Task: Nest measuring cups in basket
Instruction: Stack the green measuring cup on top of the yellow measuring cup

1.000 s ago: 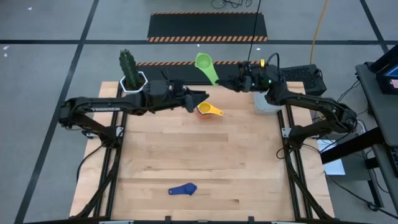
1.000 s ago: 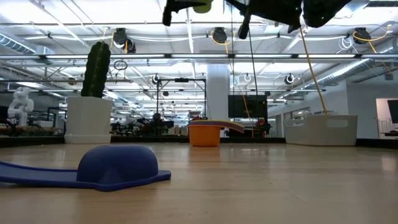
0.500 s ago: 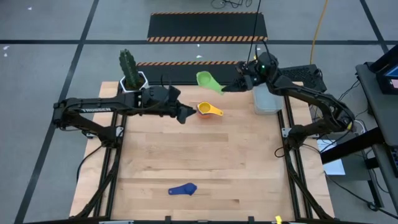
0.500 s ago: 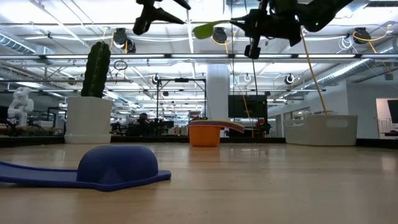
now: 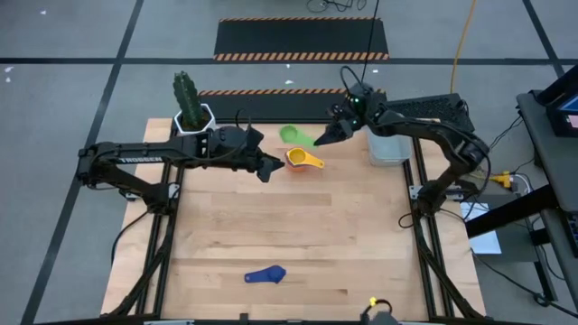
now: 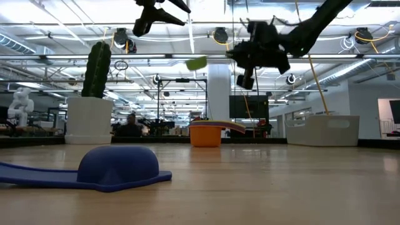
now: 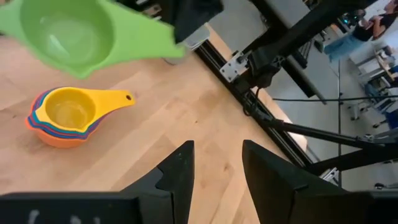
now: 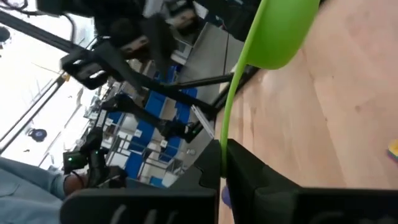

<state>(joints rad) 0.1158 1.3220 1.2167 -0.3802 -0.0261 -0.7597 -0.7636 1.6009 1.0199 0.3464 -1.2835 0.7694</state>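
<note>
Holding the green cup (image 5: pixel 291 134) by its flat handle, the right gripper (image 5: pixel 327 136) hangs above the table's far edge, jaws clamped on the handle's end so the bowl sticks out ahead of it, free to be lowered into another cup. In the right wrist view the handle runs edge-on from between the fingers (image 8: pixel 239 163) up to the bowl (image 8: pixel 280 31), but the cup is about level, its bowl opening up; it would likely need no levelling before it can nest.

Just beside and below the green cup, the stack (image 5: pixel 302 159) sits on the table near the middle of the far edge: a yellow cup (image 7: pixel 69 109) on top, with orange, red and blue rims showing beneath it in the left wrist view, all handles pointing the same way. Being already nested bowl in bowl, the stack seems the place the green cup is meant for.

The left gripper (image 5: pixel 268 166) hovers close on the stack's other side, empty, its fingers (image 7: pixel 176 175) part-way apart with only bare wood between them; it appears to be keeping clear of the green cup.

The basket (image 5: pixel 386 145) stands at the far right corner, behind the right arm, apart from the stack; no cups can be seen in it. A dark blue cup (image 5: pixel 266 274) lies alone, bowl down, near the table's near edge. A cactus pot (image 5: pixel 191 113) occupies the far left corner.

White lettering on the left arm reads "TROSSEN" (image 5: pixel 138 158).
</note>
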